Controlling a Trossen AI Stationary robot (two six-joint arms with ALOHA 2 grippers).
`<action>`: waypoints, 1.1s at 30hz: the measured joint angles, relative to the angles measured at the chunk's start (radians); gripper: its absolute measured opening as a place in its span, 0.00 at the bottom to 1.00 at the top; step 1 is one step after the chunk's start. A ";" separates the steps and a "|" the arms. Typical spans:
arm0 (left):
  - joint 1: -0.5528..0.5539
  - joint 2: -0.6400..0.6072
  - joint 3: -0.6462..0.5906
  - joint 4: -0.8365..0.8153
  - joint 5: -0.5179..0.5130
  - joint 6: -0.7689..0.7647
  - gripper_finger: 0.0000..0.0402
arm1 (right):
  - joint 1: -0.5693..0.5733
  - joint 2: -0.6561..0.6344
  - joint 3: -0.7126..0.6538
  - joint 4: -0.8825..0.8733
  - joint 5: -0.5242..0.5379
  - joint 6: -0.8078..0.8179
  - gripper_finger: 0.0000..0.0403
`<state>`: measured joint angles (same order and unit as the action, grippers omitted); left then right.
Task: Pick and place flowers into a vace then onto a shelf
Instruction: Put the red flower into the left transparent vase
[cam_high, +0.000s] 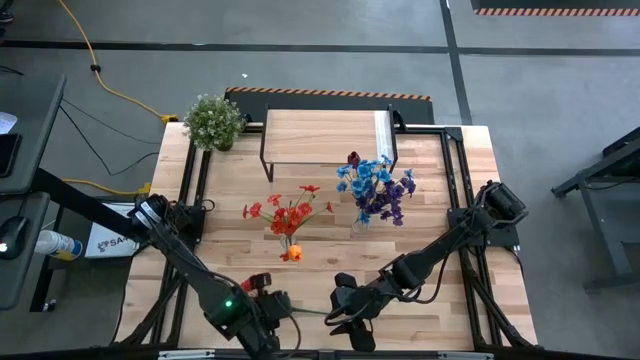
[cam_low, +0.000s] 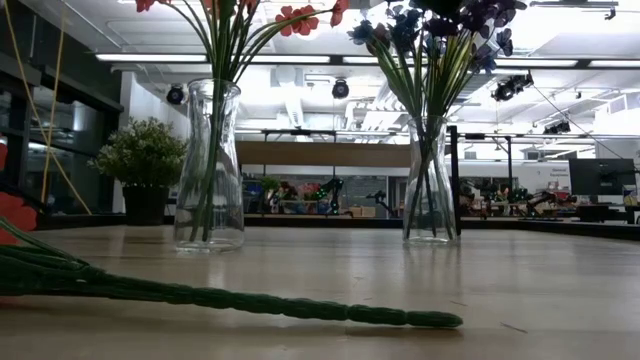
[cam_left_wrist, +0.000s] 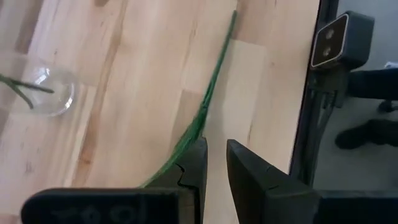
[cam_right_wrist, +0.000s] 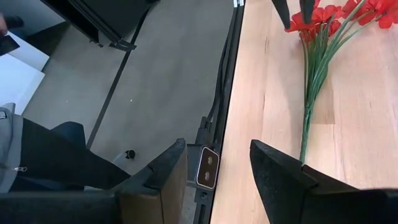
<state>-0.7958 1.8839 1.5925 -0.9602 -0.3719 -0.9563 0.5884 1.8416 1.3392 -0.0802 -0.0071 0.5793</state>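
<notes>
Both arms reach in low over the table's near edge. The left gripper sits at the near-left w/ a red bunch lying by it — its fingers stand slightly apart, a narrow gap between them, nothing clamped; the green stem runs along the wood just beside one finger, but whether it touches can't be told. The right gripper hangs near the near edge, centre-right, jaws part open and empty, pointing out past the table edge toward the floor, where a person's dark-trousered leg shows. The loose stem lies flat on the tabletop, between the two grippers in the high view. Mid-table stand two clear glass vases: the left vase holds red flowers plus an orange tulip; the right vase holds blue and purple sprays w/ a dark red bud. Both vases are upright, well apart from each other. The shelf stands behind them at the far side, top bare, white strip at its right end. A potted plant sits at the far-left corner, just beside the shelf. The vases stand between the grippers and the shelf.
</notes>
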 joint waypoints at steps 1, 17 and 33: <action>0.001 0.000 0.000 -0.001 -0.001 0.013 0.24 | 0.000 0.000 0.000 0.000 0.000 0.000 0.41; 0.010 0.001 -0.193 0.262 0.053 0.036 0.24 | 0.001 0.000 0.000 0.013 -0.001 0.001 0.41; 0.099 0.002 -0.263 0.351 0.131 0.170 0.24 | 0.001 0.000 0.000 0.029 -0.029 0.009 0.41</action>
<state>-0.6968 1.8854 1.3293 -0.6092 -0.2409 -0.7865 0.5896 1.8416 1.3392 -0.0513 -0.0361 0.5880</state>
